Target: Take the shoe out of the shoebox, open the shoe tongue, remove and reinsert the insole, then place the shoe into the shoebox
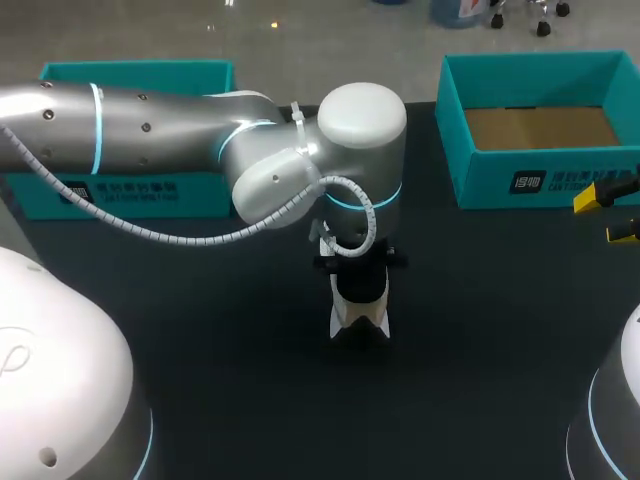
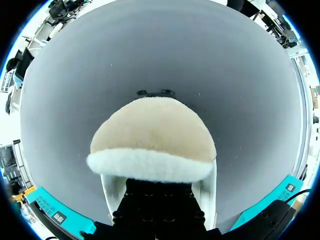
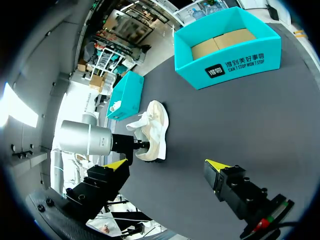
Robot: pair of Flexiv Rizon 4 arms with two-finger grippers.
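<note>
Cream fleecy shoe (image 1: 360, 300) set mid-table, outside teal cardboard shoebox (image 1: 545, 185) at far right. Left gripper (image 1: 358, 262) lowered at its opening, likely for insole; closure cannot be told. Right gripper (image 3: 167, 167) held apart, empty.

right gripper (image 3: 166, 165): fingers wide apart, nothing between | shoe (image 3: 154, 125): cream, on dark table (image 3: 260, 125), ahead of gripper | left arm (image 3: 85, 140): black end at shoe's opening | box (image 3: 227, 47): teal, open, brown inside, well beyond shoe | second teal box (image 3: 125, 95): near shoe's far end
</note>
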